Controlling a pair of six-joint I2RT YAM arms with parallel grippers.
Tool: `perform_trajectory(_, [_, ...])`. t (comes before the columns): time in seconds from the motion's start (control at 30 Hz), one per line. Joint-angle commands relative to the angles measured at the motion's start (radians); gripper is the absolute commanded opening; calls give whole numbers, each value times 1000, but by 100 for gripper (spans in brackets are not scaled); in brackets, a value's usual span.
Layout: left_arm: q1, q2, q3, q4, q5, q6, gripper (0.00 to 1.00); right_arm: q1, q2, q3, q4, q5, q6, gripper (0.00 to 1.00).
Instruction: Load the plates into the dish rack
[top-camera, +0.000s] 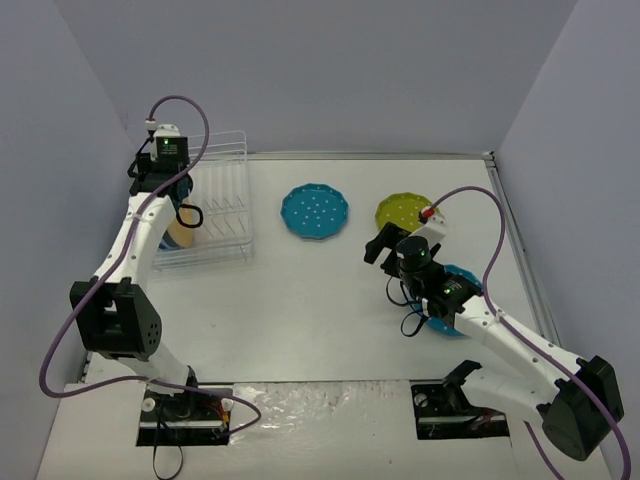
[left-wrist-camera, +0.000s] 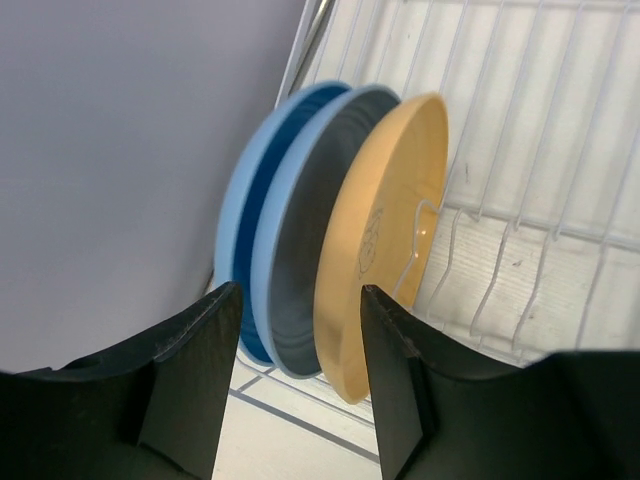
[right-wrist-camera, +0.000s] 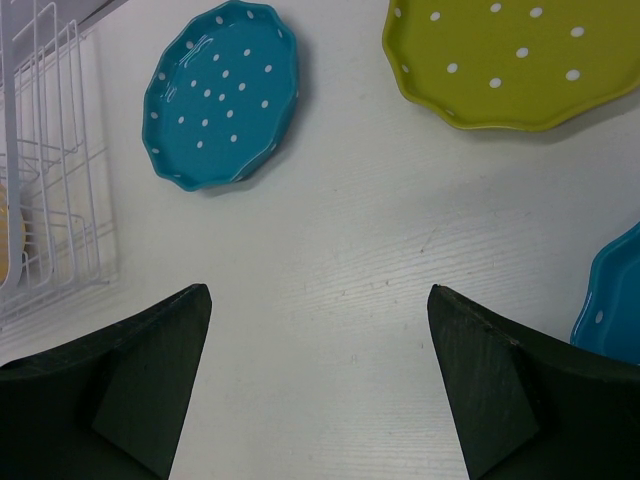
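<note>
Just ahead of left end effector (left-wrist-camera: 300, 295), spread, orange plate (left-wrist-camera: 385, 230) stands in rack (left-wrist-camera: 530, 120) beside two blue plates (left-wrist-camera: 233, 210); back out straight, no rim clip. Right end effector (right-wrist-camera: 318, 290) spread, teal plate (right-wrist-camera: 220, 95) ahead-left on desk (right-wrist-camera: 330, 230).

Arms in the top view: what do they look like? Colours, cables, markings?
Both the left arm and right arm have white links and black joints. A purple cable loops along each, and a green light glows near each wrist. The left gripper and right gripper have matte black, wedge-shaped fingers.
</note>
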Motion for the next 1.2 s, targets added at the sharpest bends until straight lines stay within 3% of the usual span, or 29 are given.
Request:
perform_trajectory(0.0, [-16,-118,105,-37,5,-28,47,-3,4,21,59,16,6,86])
perform_trajectory(0.2, [-53,-202,137,-107,166,-79,50,-6,3,26,28,67,15,87])
perform_trajectory(0.33, [-144,-255,98,-113,302,-128,54,-40,26,40,-17,107,20,87])
perform_trajectory(0.57, [-337,-301,-88,67,660,-328,55,-269,-29,2,-98,16,42,88])
perform_trajectory(0.77, [-572,-154,-189,274,773,-490,58,-376,-145,17,-220,71,26,88])
perform_trajectory(0.87, [-631,-51,-204,417,845,-576,62,-422,-177,15,-265,71,28,88])
perform_trajectory(1.17, [-785,302,-81,690,971,-724,63,-482,-305,27,-334,59,17,88])
